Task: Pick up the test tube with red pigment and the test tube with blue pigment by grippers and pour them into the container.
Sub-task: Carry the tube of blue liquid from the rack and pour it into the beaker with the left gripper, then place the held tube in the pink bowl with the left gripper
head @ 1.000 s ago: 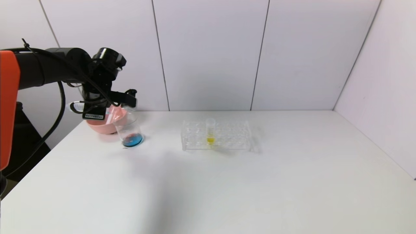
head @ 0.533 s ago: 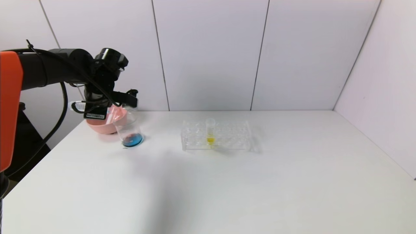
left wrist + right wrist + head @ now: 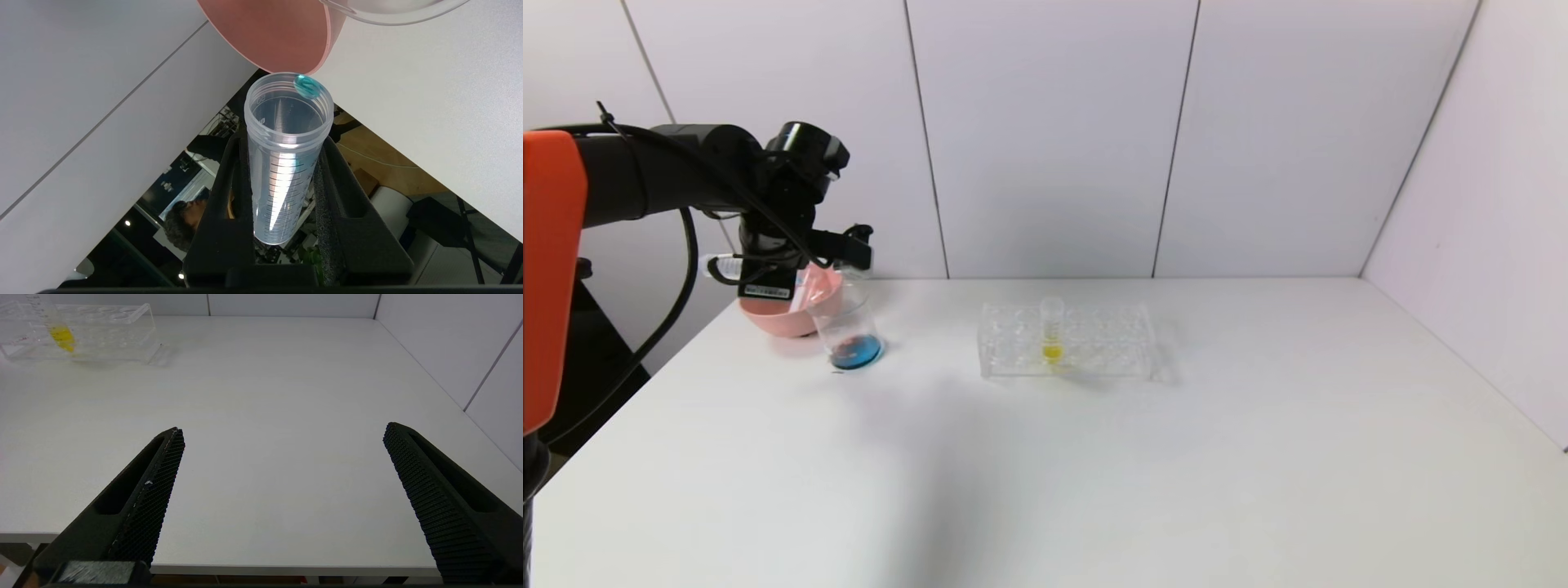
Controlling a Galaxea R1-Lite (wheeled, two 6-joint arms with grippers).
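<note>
So we've got the big white table [image 3: 1094,457] filling the lower half of the head view, with grey wall panels behind it. The clear plastic tube rack [image 3: 1066,341] sits around the middle of the frame and has one tube with yellow liquid [image 3: 1052,331] standing in it; that one isn't ours to pour.

Over at the left of the frame sit the pink round bowl [image 3: 768,317] and, just in front of it, the small clear glass beaker [image 3: 848,331], which is our container. It has blue liquid with a reddish patch pooled in the bottom, so both pigments look to be in there already.

Our left gripper [image 3: 849,251] hangs by the pink bowl, left of the beaker, clamped on a slim clear graduated tube [image 3: 286,155]. In the left wrist view the tube is tipped over and looks empty, with one blue drop clinging to its lip [image 3: 307,85]. We'd call it the test tube with blue pigment, poured out.

Our right gripper [image 3: 282,477] is parked low near the table edge with its fingers wide apart, holding nothing.

We reckon we're at the tail end of the blue pour. We can't spot the red tube anywhere. Next move probably needs that last drop shaken off over the beaker, then the tube tipped back upright and carried off without clipping the beaker rim or the bowl.
</note>
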